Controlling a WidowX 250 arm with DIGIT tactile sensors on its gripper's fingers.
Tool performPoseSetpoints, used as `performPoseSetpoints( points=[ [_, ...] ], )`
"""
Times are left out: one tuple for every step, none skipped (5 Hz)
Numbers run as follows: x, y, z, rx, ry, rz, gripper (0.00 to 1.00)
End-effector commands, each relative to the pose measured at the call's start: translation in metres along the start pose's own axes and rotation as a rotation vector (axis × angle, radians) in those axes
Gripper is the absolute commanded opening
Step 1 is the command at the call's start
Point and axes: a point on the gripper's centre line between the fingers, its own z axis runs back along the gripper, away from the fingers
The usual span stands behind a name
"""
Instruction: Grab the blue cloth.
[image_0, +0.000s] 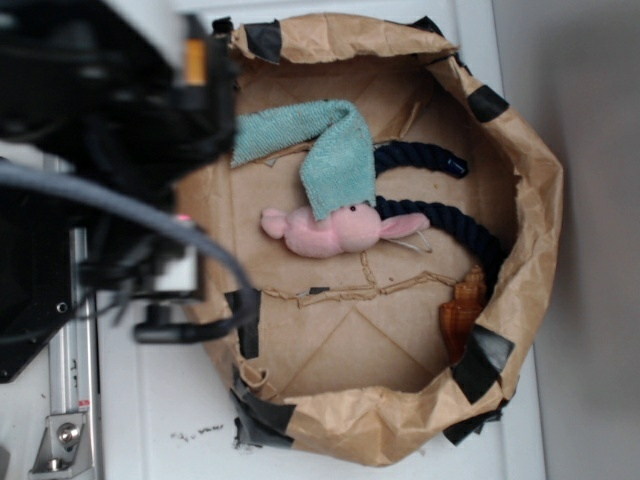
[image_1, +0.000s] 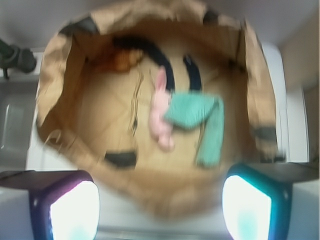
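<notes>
Brown crumpled paper, patched with strips of black tape, forms the basin (image_0: 530, 215) that fills most of the exterior view on a white table (image_0: 180, 410). Inside it, the blue cloth (image_0: 325, 150) lies in the upper middle of the frame, folded into an L shape: 1 arm runs toward the upper left, the other drops down and overlaps the head end of the pink plush toy (image_0: 335, 228), which lies across the center. A dark navy rope (image_0: 450, 210) curves along the right side, its middle reaching under the cloth's edge, and an orange-brown object (image_0: 462, 312) sits at the lower right against the wall.

From the wrist view, the gripper (image_1: 160, 202) hovers above the basin's near rim, its 2 fingers (image_1: 247, 207) spread wide at the bottom corners of the frame, with nothing between them. The cloth is right of center there, well apart from the fingers.
</notes>
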Motion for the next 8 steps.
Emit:
performPoseSetpoints(
  points=[
    [0.038,0.013,-0.080,0.114,0.059,-0.215,1.00],
    [0.028,0.026,-0.110,0.114,0.117,-0.326,1.00],
    [0.024,0.037,-0.142,0.134,0.168,-0.457,1.00],
    [0.026,0.044,-0.157,0.128,0.213,-0.478,1.00],
    [0.025,0.046,-0.158,0.122,0.192,-0.462,0.00],
    [0.024,0.048,-0.160,0.133,0.193,-0.459,0.00],
    [0.023,0.050,-0.158,0.128,0.178,-0.458,0.00],
    [0.022,0.055,-0.156,0.124,0.174,-0.451,0.00]
  ],
)
